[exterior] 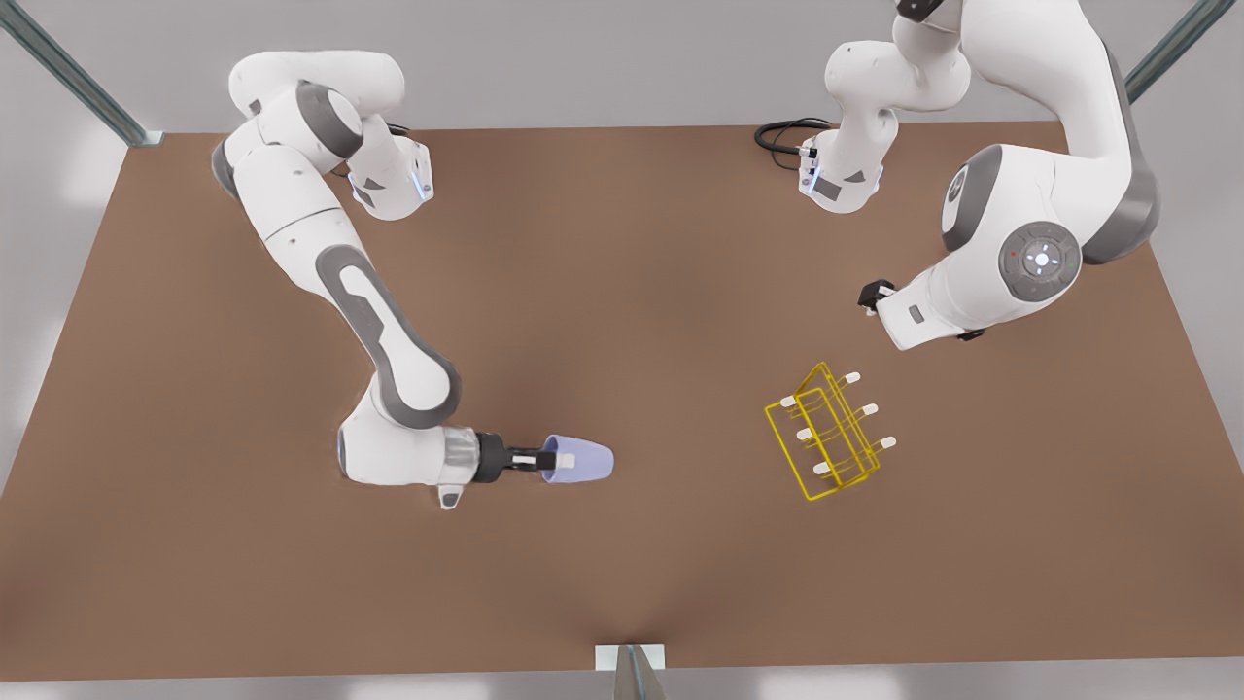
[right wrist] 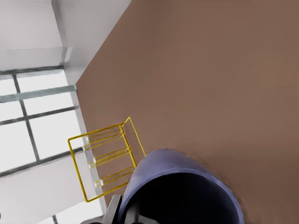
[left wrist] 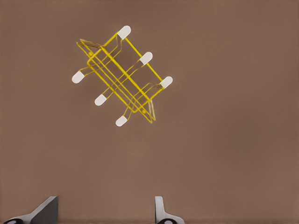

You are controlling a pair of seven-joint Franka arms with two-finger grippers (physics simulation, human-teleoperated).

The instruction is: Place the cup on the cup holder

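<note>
The cup (exterior: 580, 461) looks smooth, matt plastic — the cup holder (exterior: 826, 433) is thin glossy yellow wire with white caps; the table (exterior: 622, 321) is flat, matt brown.

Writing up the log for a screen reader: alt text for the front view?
The right gripper holds the lavender cup sideways by its rim above the brown table. The yellow cup holder stands apart toward the front view's right, the left gripper above it.
</note>
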